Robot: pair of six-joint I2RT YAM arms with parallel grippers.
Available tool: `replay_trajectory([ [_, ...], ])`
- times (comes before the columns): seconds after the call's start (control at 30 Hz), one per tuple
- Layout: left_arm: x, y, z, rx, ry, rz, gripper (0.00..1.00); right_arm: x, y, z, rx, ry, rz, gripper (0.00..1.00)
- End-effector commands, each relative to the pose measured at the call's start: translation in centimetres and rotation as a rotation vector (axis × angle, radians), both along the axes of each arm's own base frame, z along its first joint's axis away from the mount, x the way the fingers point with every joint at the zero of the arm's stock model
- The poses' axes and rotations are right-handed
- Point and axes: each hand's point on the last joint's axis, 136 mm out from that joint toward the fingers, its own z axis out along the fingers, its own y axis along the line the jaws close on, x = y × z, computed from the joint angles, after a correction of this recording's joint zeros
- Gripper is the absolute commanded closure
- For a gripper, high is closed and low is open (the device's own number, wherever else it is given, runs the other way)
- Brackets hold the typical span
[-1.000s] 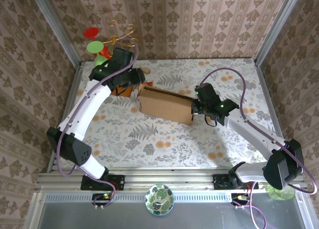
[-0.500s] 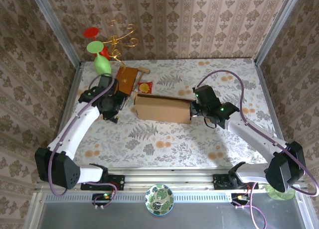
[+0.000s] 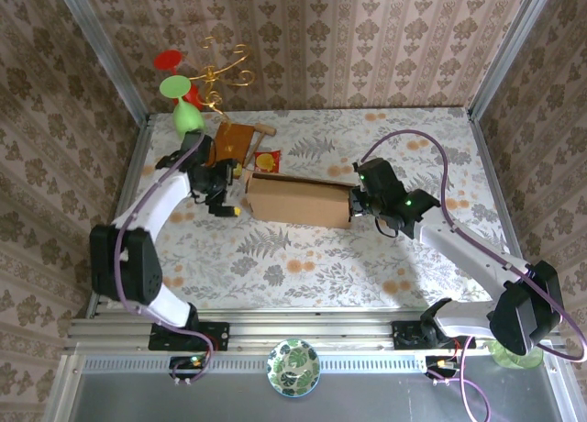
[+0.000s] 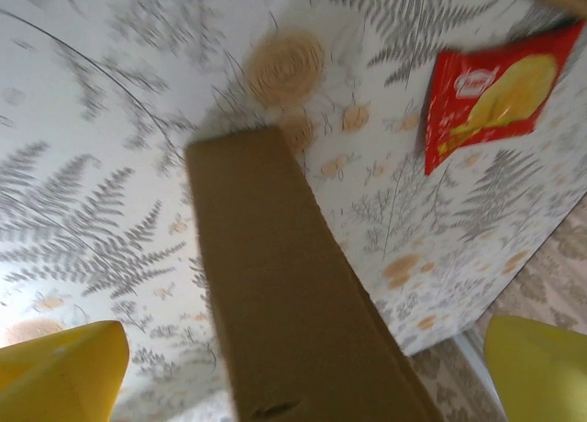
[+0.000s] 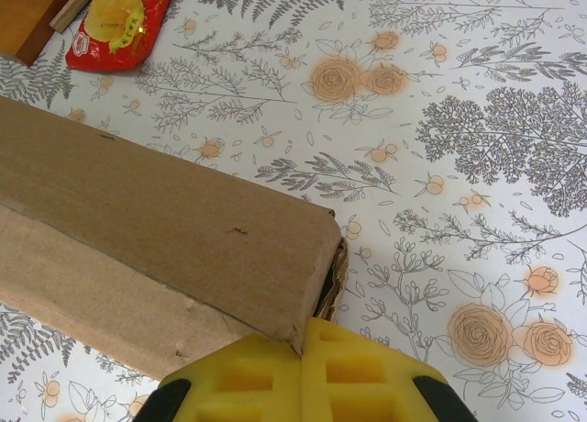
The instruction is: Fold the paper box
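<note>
Brown corrugated cardboard paper box (image 3: 298, 200) lies mid-way on the floral-print table (image 3: 275, 257), long axis left-to-right between the arms. Left gripper (image 3: 233, 198) is at its left end, jaws fully apart, holding nothing. Its yellow pads (image 4: 60, 372) straddle that end, so it looks best placed to move next. Right gripper (image 3: 357, 205) is closed on the box's edge, tips gripping the right end.

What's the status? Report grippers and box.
Left gripper open at left end of paper box. Right gripper shut at right end. Red snack packet beyond it, apart.
</note>
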Motion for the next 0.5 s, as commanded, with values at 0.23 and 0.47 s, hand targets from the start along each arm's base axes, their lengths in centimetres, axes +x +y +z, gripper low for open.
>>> replay_trajectory([
  [0.23,0.8,-3.6,1.4,-0.236,0.075,-0.045,0.0,-1.1,0.3,-0.8,-0.021,0.025,0.038,1.0],
  [0.47,-0.2,-4.7,0.8,-0.259,0.074,-0.082,0.03,-1.0,0.1,-1.0,-0.028,0.027,0.029,1.0],
])
